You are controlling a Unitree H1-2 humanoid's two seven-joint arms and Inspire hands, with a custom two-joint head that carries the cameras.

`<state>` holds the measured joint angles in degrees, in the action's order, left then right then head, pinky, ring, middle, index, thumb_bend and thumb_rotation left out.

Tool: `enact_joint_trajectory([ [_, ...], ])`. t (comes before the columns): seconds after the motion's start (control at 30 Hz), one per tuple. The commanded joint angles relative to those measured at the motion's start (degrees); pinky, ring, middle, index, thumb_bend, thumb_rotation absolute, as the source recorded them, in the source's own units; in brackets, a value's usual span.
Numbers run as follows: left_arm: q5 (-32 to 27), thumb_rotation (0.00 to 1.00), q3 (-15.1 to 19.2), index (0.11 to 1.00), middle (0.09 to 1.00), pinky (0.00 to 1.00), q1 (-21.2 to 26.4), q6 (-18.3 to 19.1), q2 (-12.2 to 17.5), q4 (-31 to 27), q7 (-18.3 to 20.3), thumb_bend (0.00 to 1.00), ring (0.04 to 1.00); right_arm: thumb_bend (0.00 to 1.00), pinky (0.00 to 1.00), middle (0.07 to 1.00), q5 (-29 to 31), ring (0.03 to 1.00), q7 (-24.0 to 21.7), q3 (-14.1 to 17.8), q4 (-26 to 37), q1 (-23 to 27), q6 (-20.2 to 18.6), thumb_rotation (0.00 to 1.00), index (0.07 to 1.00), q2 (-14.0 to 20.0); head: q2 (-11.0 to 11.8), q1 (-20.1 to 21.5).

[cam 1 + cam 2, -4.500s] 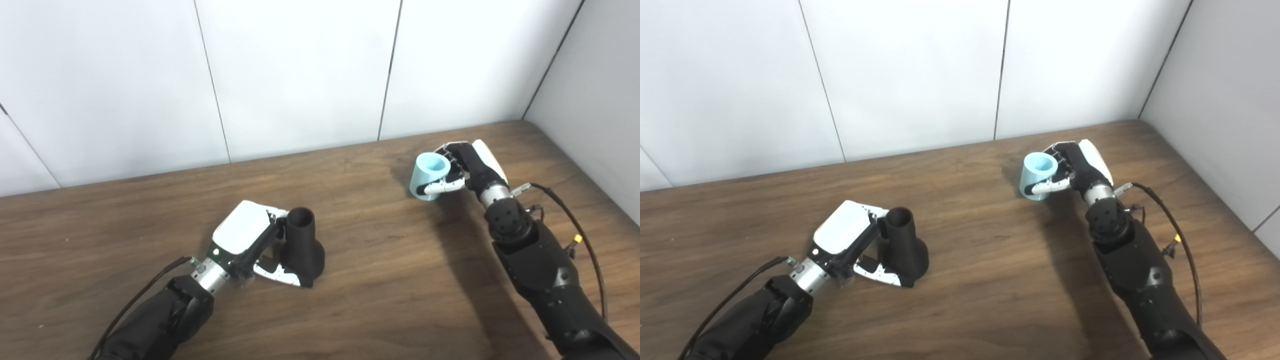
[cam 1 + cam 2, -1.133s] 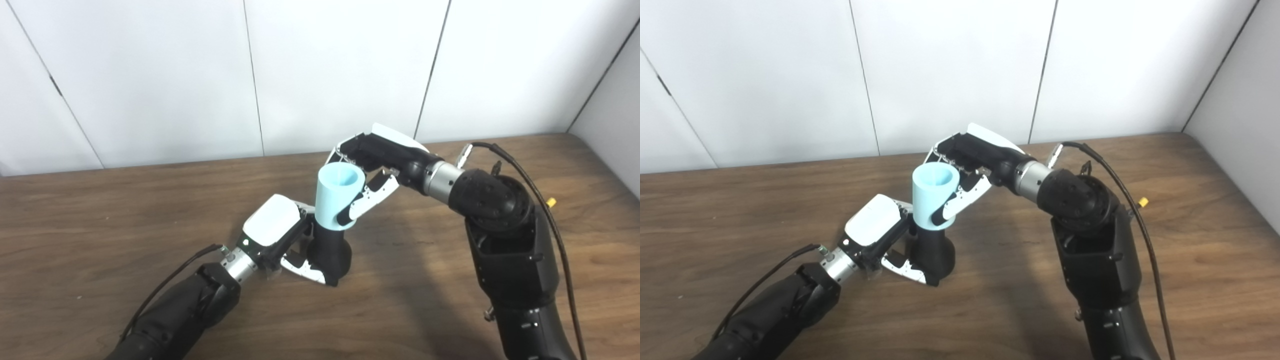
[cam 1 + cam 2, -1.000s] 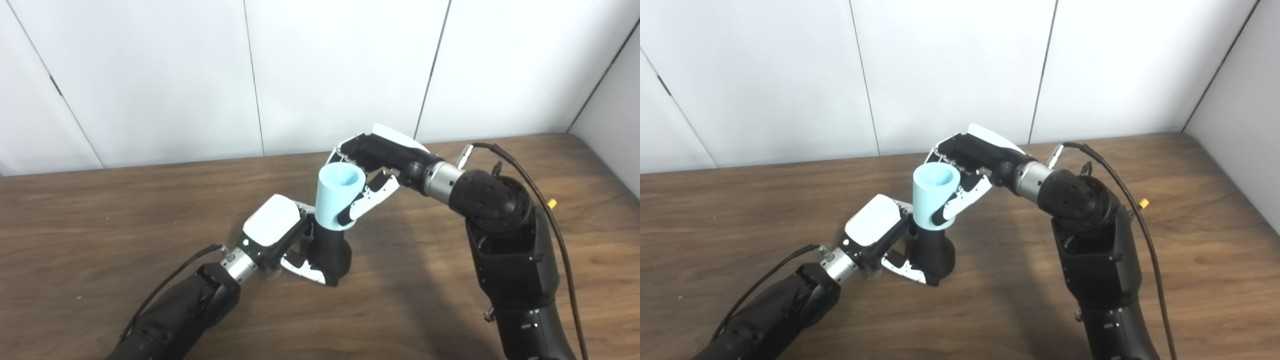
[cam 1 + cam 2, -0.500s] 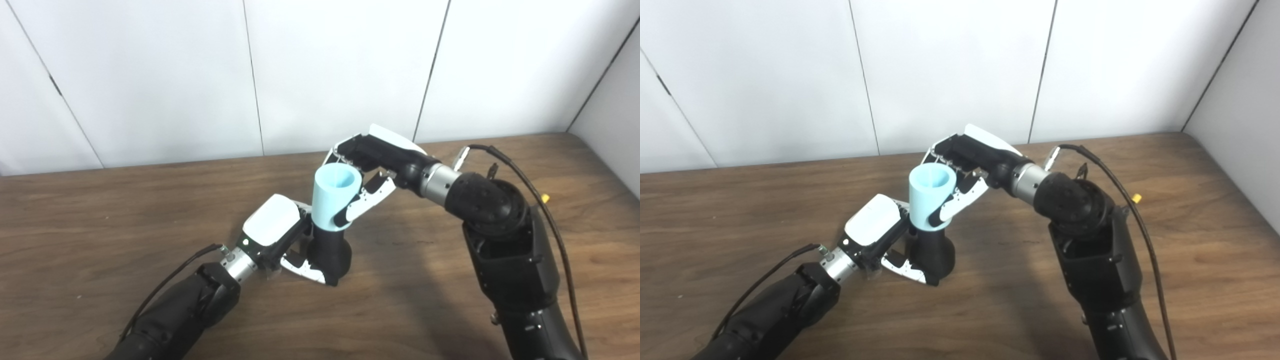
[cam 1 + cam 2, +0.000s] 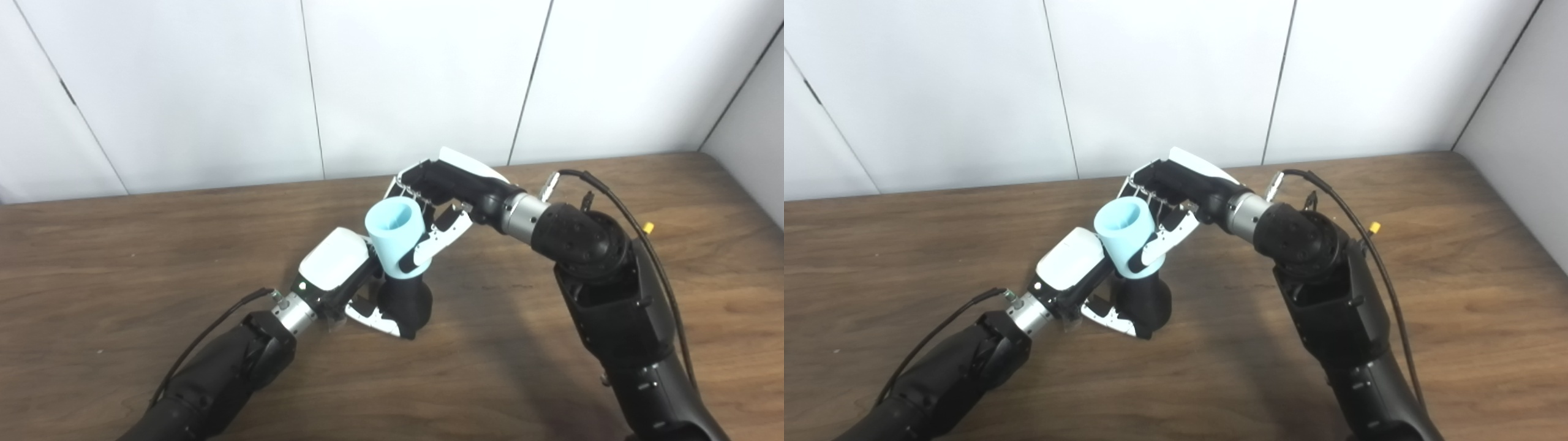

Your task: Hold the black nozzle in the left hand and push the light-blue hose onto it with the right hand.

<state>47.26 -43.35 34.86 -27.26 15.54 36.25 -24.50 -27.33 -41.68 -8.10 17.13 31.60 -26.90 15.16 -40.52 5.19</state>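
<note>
Two robot hands meet near the middle of your brown wooden surface [image 5: 122, 245]. Your left robot hand [image 5: 343, 278] comes in from the bottom left. It is wrapped around the black nozzle [image 5: 404, 303] and holds it tight. The wide bottom of the nozzle sits on the surface and its thin end points up.

Your right robot hand [image 5: 441, 196] reaches in from the right. Its fingers are closed around the light-blue hose [image 5: 397, 239], with the thumb [image 5: 432, 242] pressed on the front of it. The hose is a short, fat tube. Its open end faces up and leans a little to the left. Its lower end sits over the top of the nozzle, so the thin end of the nozzle is hidden inside it. You cannot tell how far down it has gone.

The white back of the left robot hand is just beside the hose. A white wall [image 5: 429, 73] stands behind the surface.
</note>
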Motion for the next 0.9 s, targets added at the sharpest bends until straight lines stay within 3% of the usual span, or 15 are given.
enact_joint_trajectory([
  [0.0,3.91,0.00,-5.15,0.524,0.429,0.32,-12.02,2.59,-0.66,5.74,7.00,0.50,0.390,0.52,0.33,0.482,-0.02,0.417,2.61,-1.04,0.62,3.85,1.37,0.00,0.510,1.37,-0.05,0.00],
  [0.43,4.14,0.00,-5.25,0.518,0.426,0.28,-12.12,3.16,-0.12,5.03,7.40,0.50,0.381,0.52,0.34,0.483,0.38,0.418,3.85,-0.93,1.53,2.81,0.18,0.00,0.509,3.86,-0.71,0.11],
  [0.87,3.36,0.00,-4.90,0.527,0.433,0.31,-11.69,3.24,0.13,4.86,8.39,0.50,0.379,0.52,0.32,0.474,1.25,0.401,4.85,-0.66,2.20,-1.75,0.10,0.00,0.520,5.13,-1.19,-0.17],
])
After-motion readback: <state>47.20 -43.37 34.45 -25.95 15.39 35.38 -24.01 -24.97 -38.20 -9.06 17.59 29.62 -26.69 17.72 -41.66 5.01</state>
